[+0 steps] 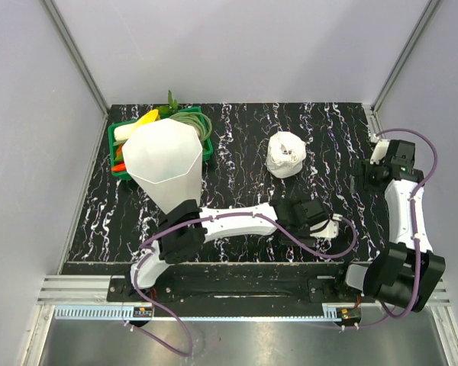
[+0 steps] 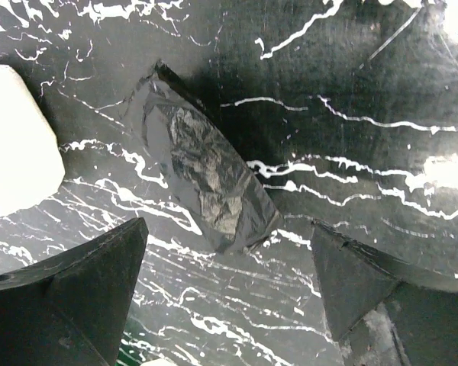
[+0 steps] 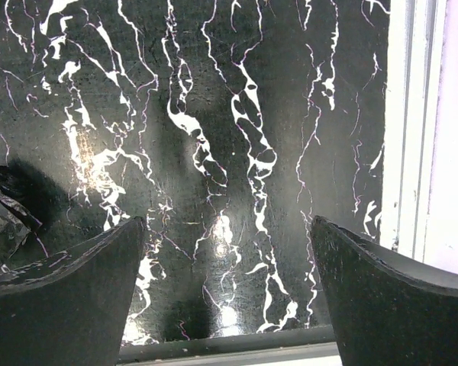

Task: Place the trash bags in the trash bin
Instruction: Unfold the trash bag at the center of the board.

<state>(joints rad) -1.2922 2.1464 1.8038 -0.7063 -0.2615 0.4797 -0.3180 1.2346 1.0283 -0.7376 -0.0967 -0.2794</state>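
Bag (image 2: 202, 168) lies crumpled flat on the counter (image 2: 382, 114), somewhere right of the middle toward the near edge, black on black and hard to spot. Left hand (image 2: 229, 229) hovers over it, released and holding nothing, so the pick looks to be the step in hand. Next it must drop, pinch the thin film, then carry it to the bin (image 1: 164, 156) near the far left corner. Roll (image 1: 286, 155) sits close by, and the basket (image 1: 207, 146) crowds the bin. Right hand (image 3: 229, 225), also released, hangs near the right edge.
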